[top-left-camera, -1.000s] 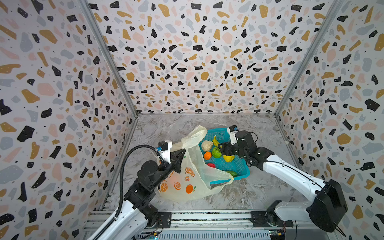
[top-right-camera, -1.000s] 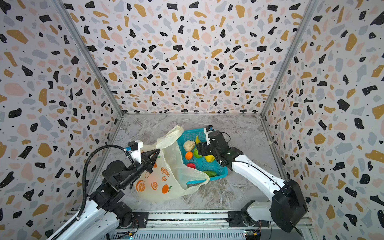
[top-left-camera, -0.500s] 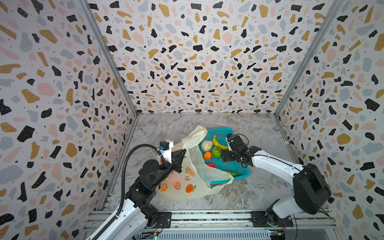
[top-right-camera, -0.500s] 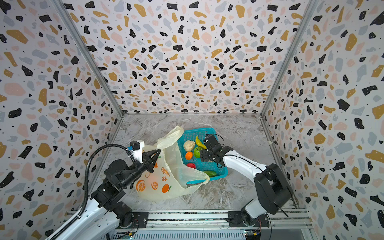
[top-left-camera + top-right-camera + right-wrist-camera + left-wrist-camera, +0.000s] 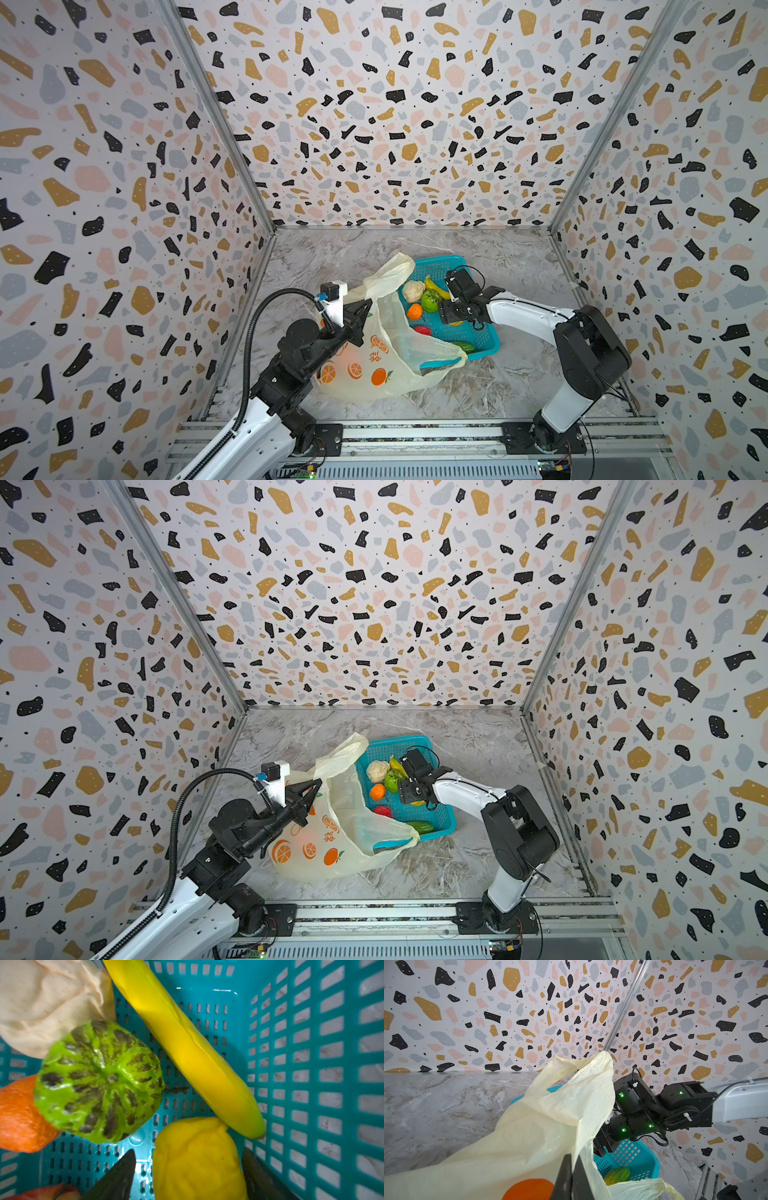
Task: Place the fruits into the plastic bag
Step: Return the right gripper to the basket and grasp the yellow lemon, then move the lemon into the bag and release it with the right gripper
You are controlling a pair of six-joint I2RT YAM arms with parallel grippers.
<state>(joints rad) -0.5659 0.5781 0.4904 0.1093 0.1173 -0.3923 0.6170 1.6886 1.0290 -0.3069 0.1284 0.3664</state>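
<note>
Right wrist view: banana [image 5: 187, 1047] stretches from beige ball [image 5: 41, 1001] toward yellow lump [image 5: 197, 1159].

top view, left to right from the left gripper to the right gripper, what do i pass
left gripper, pinching the plastic bag → small orange → green round fruit → right gripper

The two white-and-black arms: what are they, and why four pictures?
They are two robot arms, each ending in a two-fingered gripper. Two pictures look down from one overhead camera pair; the other two come from cameras on the wrists. On the marble table are a plastic bag and a teal basket holding a toy banana, green round fruit, orange and more. The left gripper is shut on the bag's rim. The right gripper is open, its fingers either side of a yellow knobbly fruit.
</note>
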